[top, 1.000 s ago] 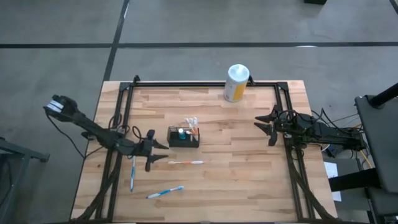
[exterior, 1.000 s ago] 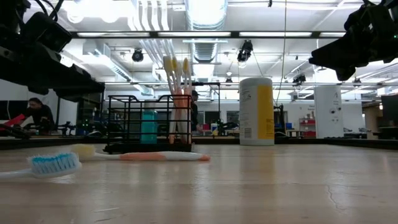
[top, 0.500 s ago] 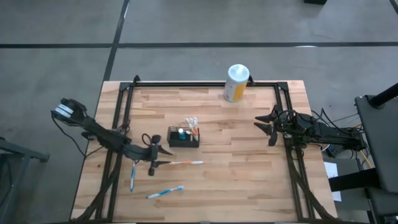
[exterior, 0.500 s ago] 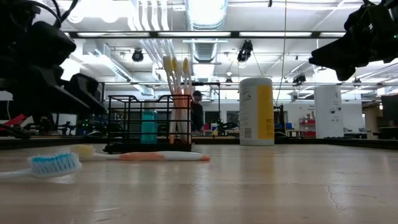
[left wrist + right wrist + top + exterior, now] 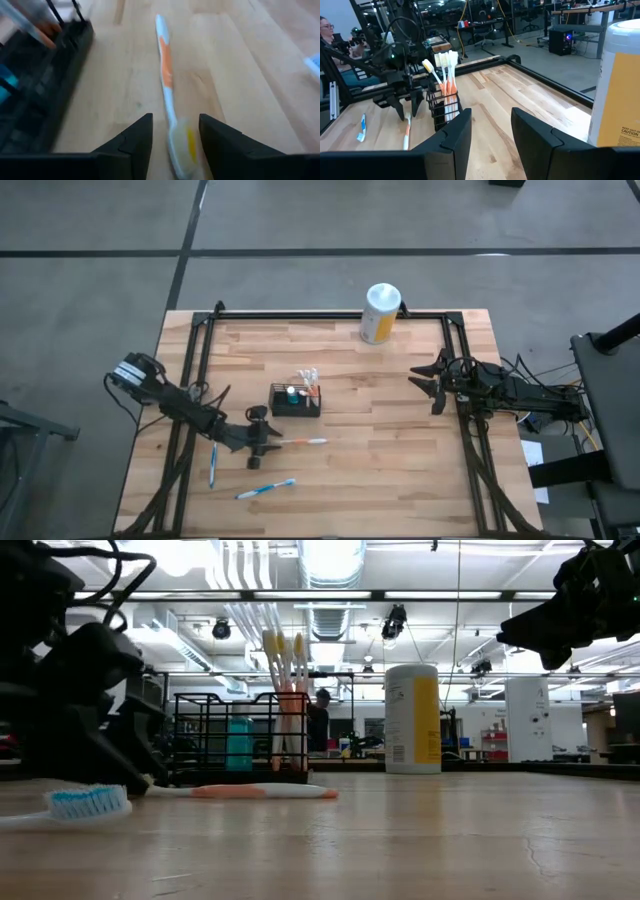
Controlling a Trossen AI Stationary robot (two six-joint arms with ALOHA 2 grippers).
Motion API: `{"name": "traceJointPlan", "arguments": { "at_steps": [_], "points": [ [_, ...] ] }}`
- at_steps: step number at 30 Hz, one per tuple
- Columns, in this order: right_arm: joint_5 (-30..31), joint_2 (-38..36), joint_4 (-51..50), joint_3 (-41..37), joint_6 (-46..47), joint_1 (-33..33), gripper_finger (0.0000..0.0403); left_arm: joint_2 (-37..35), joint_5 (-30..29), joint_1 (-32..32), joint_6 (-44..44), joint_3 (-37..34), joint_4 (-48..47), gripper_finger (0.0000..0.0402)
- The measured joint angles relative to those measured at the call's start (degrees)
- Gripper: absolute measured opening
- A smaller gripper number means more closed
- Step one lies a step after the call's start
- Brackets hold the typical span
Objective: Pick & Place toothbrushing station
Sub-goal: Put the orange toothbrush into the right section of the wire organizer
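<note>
The toothbrushing station, a small black wire-mesh basket [image 5: 296,400], stands on its base at mid-table with several toothbrushes upright in it; it also shows in the low view [image 5: 240,740] and the right wrist view [image 5: 445,107]. An orange-and-white toothbrush [image 5: 300,441] lies flat on the table just near of the basket. My left gripper [image 5: 264,440] is open and low over the table. Its fingers stand either side of the toothbrush's yellow-bristled head [image 5: 182,145] without touching it. My right gripper [image 5: 432,385] is open and empty above the table's right side.
Two blue toothbrushes [image 5: 212,465] [image 5: 266,489] lie near the front left. A white-topped yellow canister [image 5: 380,312] stands at the far edge. Black frame rails [image 5: 200,360] run along the table's left, right and far sides. A person [image 5: 327,30] sits beyond the table.
My left gripper has moved toward the table's right and near edges and come down. It stays open and now straddles the head end of the orange-and-white toothbrush. The toothbrush and the basket have not moved.
</note>
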Motion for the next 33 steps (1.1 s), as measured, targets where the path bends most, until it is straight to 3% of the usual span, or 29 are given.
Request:
{"name": "traceJointPlan", "arguments": {
  "at_steps": [20, 23, 30, 33],
  "points": [
    [0.00, 0.00, 0.00, 0.00, 0.00, 0.00, 0.0132, 0.93, -0.60, -2.14, -4.43, -2.24, -0.15, 0.0153],
    [0.00, 0.00, 0.00, 0.00, 0.01, 0.00, 0.0132, 0.93, -0.60, -2.14, -4.27, -2.29, -0.42, 0.0131],
    [0.00, 0.00, 0.02, -0.02, -0.01, 0.00, 0.0132, 0.95, -0.38, -2.23, -4.34, -2.37, -1.58, 0.0035],
    [0.00, 0.00, 0.00, 0.00, 0.01, 0.00, 0.0132, 0.95, -0.32, -2.25, -4.36, -2.37, -1.77, 0.0026]
  ]
}}
